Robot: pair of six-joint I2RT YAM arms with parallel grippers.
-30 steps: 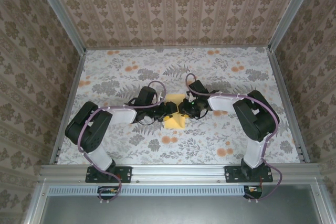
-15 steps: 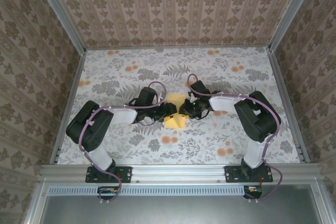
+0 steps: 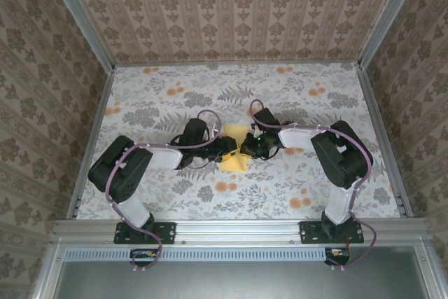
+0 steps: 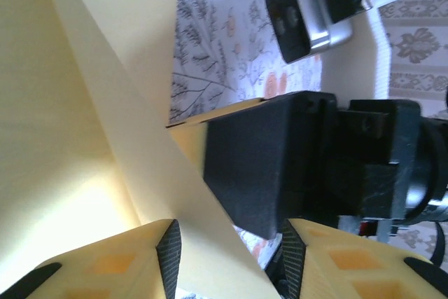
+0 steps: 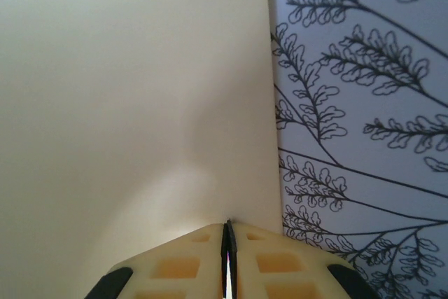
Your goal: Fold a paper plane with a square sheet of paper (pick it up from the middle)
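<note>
Right wrist: right tool (image 5: 227, 234) newly clenched on paper (image 5: 126, 103); left tool (image 4: 231, 253) narrower, part open.

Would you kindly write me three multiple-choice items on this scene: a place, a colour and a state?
1. Where is the square sheet of paper? A) on the table, between the left gripper and the right gripper B) in the far left corner C) on the front rail
2. What colour is it? A) white B) pale yellow C) blue
3. The right gripper is A) wide open B) shut on the sheet's edge C) holding a pen
Answers: 1 A, the top view shows it between the arms' tips; 2 B, plainly yellow there; 3 B, its fingers meet at the paper's edge.
</note>
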